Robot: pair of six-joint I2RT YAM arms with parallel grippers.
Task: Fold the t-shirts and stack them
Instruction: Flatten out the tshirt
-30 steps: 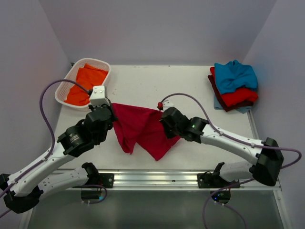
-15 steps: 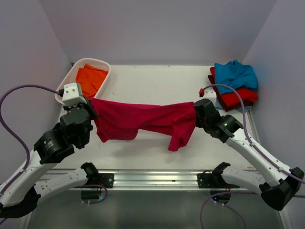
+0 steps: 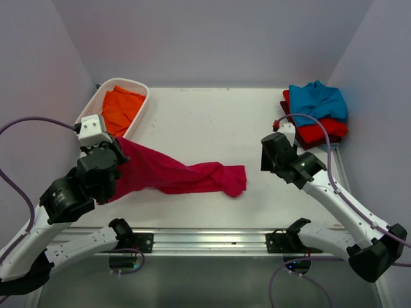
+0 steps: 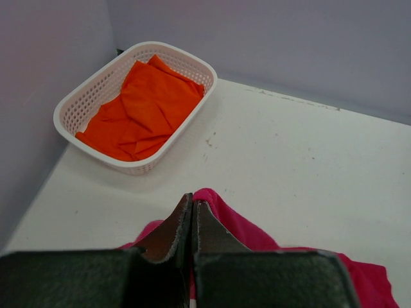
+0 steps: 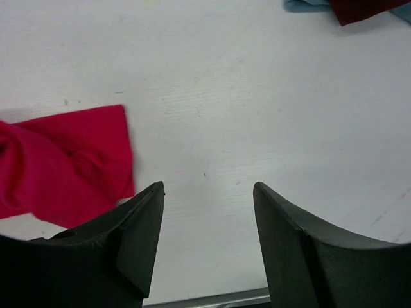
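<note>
Crimson-pink shirt (image 3: 173, 174) fell from right fingers (image 3: 266, 154), now apart | left fingers (image 4: 192, 226) clamp its left end | shirt bunched, neck hidden

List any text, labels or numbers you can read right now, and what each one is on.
None can be read in any view.
The crimson shirt, orange shirt, basket and stacked shirts show no print, label or number.

A crimson t-shirt (image 3: 173, 176) of soft matt cloth is pictured on a smooth, faintly scuffed desk (image 3: 212, 122), an orange t-shirt (image 3: 117, 106) of like cloth in a latticed plastic basket (image 4: 144, 168).
</note>
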